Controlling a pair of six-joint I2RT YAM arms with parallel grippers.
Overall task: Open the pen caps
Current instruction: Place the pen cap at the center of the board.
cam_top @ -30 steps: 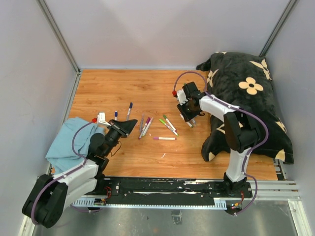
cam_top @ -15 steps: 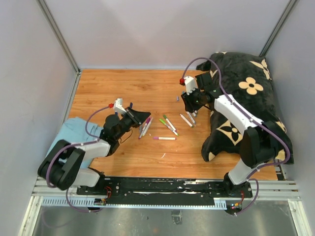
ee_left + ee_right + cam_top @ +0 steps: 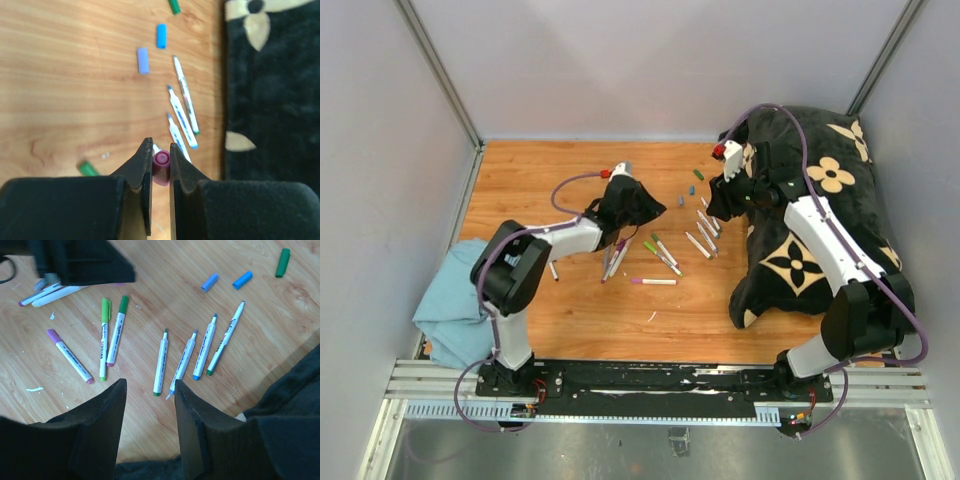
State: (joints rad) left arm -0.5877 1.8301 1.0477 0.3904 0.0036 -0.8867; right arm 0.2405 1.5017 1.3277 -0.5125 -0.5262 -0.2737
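Observation:
My left gripper (image 3: 160, 150) is shut on a pink pen cap (image 3: 161, 161), seen end-on between the jaws; anything behind it is hidden. In the top view the left gripper (image 3: 638, 208) hovers over the pens' far left side. My right gripper (image 3: 150, 385) is open and empty above several uncapped white pens (image 3: 161, 362); in the top view the right gripper (image 3: 715, 207) is beside the pillow. Loose caps lie on the wood: blue (image 3: 242, 280), pale purple (image 3: 209, 282), dark green (image 3: 282, 262). Capped pens lie to the left: purple (image 3: 70, 356), light green (image 3: 104, 335), dark green (image 3: 117, 330).
A black flowered pillow (image 3: 820, 220) fills the right side, against the right arm. A blue cloth (image 3: 455, 300) lies at the near left. More pens (image 3: 615, 258) and a pink-capped pen (image 3: 655, 281) lie mid-table. Grey walls enclose the wooden table (image 3: 540, 180).
My left arm has swung from beside the blue cloth up and right to the pens' far side. My right gripper has lifted up from the table; loose caps and uncapped pens now lie there.

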